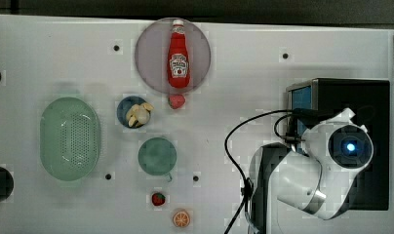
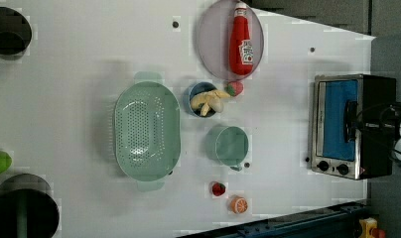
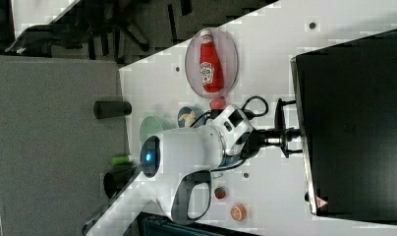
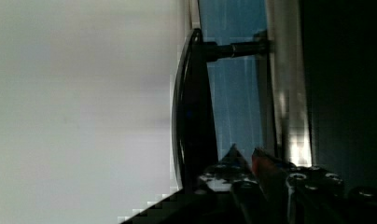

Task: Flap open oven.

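A ketchup bottle (image 1: 178, 54) lies on a round grey plate (image 1: 148, 62), with a strawberry (image 1: 176, 101) just beside the plate's rim. Near it stand a blue bowl (image 1: 123, 108) holding a banana (image 1: 138, 114), a green cup (image 1: 157, 156) and a green colander (image 1: 70, 138). Another strawberry (image 1: 158, 198) and an orange slice (image 1: 181, 218) lie beyond the cup.

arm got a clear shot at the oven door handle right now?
Probably yes. The gripper is already at the oven, right by the door handle, with nothing between them; the ketchup bottle and bowls lie well off to the top view's left.
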You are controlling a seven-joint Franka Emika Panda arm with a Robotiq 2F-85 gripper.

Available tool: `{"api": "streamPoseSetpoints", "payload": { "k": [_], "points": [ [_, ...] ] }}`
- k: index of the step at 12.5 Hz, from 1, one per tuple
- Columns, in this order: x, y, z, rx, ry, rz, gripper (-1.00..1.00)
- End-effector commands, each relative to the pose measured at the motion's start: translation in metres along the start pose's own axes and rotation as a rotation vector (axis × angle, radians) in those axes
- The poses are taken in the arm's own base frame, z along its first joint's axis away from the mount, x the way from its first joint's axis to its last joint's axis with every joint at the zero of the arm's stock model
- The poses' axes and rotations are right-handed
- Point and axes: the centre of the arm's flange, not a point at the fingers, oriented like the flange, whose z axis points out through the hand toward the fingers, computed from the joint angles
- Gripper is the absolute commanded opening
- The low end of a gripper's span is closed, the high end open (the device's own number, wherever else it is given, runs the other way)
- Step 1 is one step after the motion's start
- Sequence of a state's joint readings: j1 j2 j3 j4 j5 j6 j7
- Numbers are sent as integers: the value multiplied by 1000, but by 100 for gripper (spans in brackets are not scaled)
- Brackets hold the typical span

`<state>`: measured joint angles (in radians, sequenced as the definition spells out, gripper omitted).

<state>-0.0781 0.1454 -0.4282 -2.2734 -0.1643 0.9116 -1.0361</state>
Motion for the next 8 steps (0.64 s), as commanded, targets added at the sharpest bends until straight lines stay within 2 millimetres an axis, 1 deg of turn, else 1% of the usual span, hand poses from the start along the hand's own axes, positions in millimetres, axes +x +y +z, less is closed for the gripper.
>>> {"api": "streamPoseSetpoints", "payload": {
  "k": [1, 5, 8],
  "points": [
    [3, -1, -9, -2, 31, -44, -65],
    [8, -21, -7, 0, 25, -77, -65],
    [13, -50, -6, -44, 10, -174, -65]
  ]
}}
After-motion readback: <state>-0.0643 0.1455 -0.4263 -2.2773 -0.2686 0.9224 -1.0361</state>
